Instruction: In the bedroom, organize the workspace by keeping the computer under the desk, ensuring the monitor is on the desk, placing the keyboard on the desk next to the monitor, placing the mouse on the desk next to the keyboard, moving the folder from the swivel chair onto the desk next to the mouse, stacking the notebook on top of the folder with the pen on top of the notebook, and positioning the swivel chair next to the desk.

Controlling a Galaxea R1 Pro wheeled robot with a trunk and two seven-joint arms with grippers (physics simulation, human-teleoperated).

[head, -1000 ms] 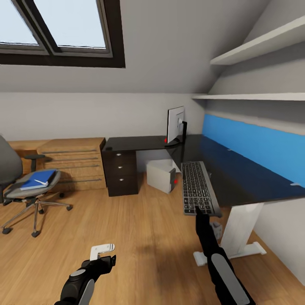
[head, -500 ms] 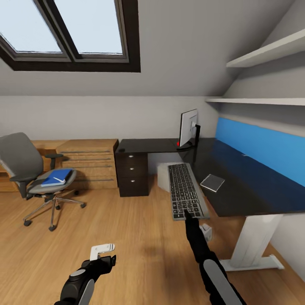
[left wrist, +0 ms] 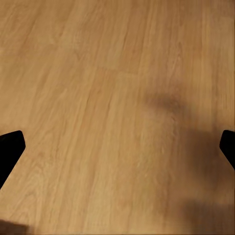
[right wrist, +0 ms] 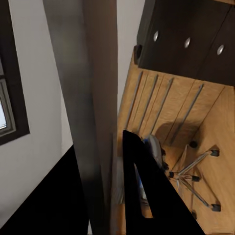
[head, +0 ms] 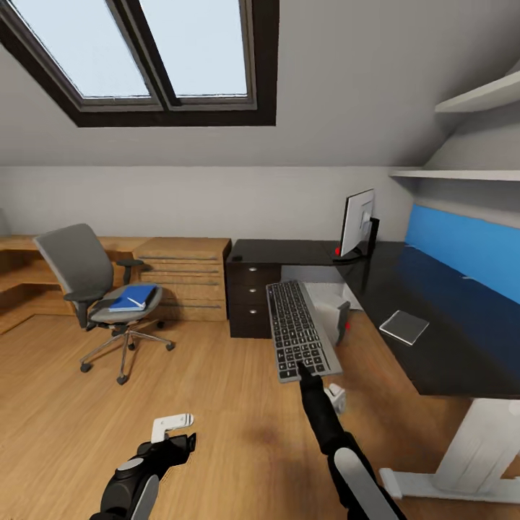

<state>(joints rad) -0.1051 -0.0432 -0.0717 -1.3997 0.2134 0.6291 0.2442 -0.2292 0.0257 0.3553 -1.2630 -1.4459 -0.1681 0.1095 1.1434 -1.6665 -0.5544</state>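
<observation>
Half the computer (head: 328,312) hides behind the keyboard (head: 295,329) clamped in the right gripper (head: 302,373), beside the counter (head: 433,347); left gripper (head: 180,433) jaws spread above oak floor (head: 217,404).

1. A sloping ceiling (head: 347,87) with a dark-framed skylight (head: 155,58) is leaning in overhead, so this is looking like an attic room in a home.
2. Oak plank flooring (head: 217,390) is running underfoot, and a low wooden dresser (head: 184,278) is sitting against the pale wall.
3. A glossy black desk (head: 433,339) with a monitor (head: 357,222) and a grey swivel chair (head: 94,282) are marking it as a home office corner.
4. White wall shelves (head: 469,173) are hanging above the desk.
</observation>
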